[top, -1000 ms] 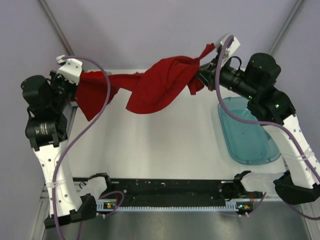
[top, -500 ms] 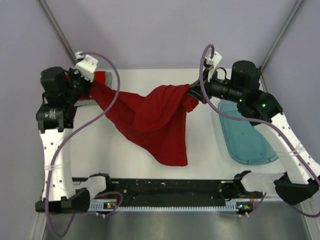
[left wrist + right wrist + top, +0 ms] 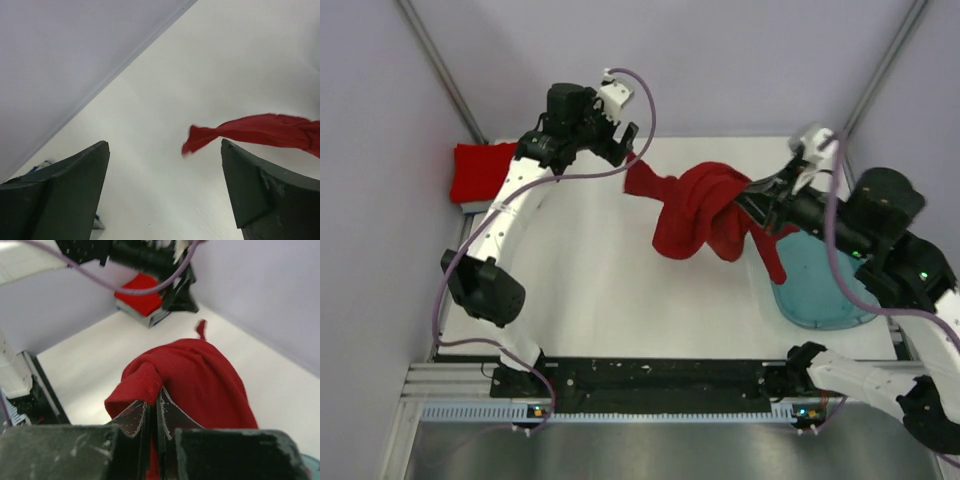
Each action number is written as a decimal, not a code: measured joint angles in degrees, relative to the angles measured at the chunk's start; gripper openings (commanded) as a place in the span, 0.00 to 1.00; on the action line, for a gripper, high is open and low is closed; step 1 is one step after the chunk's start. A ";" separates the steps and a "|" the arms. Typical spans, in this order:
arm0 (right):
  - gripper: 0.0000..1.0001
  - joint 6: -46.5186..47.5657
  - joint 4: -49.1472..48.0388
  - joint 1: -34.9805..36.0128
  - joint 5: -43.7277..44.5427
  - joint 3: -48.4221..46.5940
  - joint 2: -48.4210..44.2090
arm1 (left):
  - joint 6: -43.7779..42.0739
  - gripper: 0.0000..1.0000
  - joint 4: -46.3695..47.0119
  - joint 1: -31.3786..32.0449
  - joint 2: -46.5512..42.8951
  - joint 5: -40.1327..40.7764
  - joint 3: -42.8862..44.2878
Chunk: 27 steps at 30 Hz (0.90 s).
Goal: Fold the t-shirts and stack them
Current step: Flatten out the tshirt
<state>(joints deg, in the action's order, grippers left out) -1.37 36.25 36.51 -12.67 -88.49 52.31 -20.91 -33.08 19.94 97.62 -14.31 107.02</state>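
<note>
— Two red shirts in view. Where does the darker one sit against the teal tub (image 3: 825, 300)?

— The dark red shirt (image 3: 702, 212) is a twisted, bunched lump just beside the tub's far left corner. One flap of it droops across the tub's left rim.

— What holds it?

— The right gripper (image 3: 156, 396), reaching in above the tub's far end. Its jaws are pressed together on a fold of the cloth, and the rest of the shirt mounds up over the fingertips. Whether the lump's underside touches the table (image 3: 580, 290) I cannot tell.

— And the other arm?

— The left gripper (image 3: 165, 145) is farther from the tub than the shirt is, out past the lump's left side. Its jaws are spread wide with nothing between them. A thin tail of the dark red shirt points toward it, near the fingers but touching neither.

— The second shirt?

— The brighter red shirt (image 3: 482, 170) lies folded flat, well apart from the tub, at the table corner farthest from it on the left. It rests on a grey layer (image 3: 149, 319); I cannot tell if that is a shirt.
</note>
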 measured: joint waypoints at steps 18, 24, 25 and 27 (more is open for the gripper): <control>0.75 -2.84 -3.89 32.20 0.17 -7.08 58.55 | 1.73 0.99 2.32 -26.71 -8.04 -0.04 -21.77; 0.75 -3.56 -5.33 30.99 1.90 0.59 46.99 | -1.31 0.89 1.55 -26.53 -15.17 -5.92 -28.52; 0.73 -4.52 -5.62 29.09 2.58 3.72 43.17 | -1.53 0.86 1.22 -26.49 -15.76 -7.37 -28.94; 0.72 -7.41 -6.12 23.10 4.00 10.97 34.18 | -2.01 0.81 0.37 -26.10 -16.68 -10.84 -29.64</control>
<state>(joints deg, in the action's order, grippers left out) -8.78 30.13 59.61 -8.67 -77.52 86.50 -22.92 -32.71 -6.15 80.95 -25.15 77.38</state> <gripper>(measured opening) 0.741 0.879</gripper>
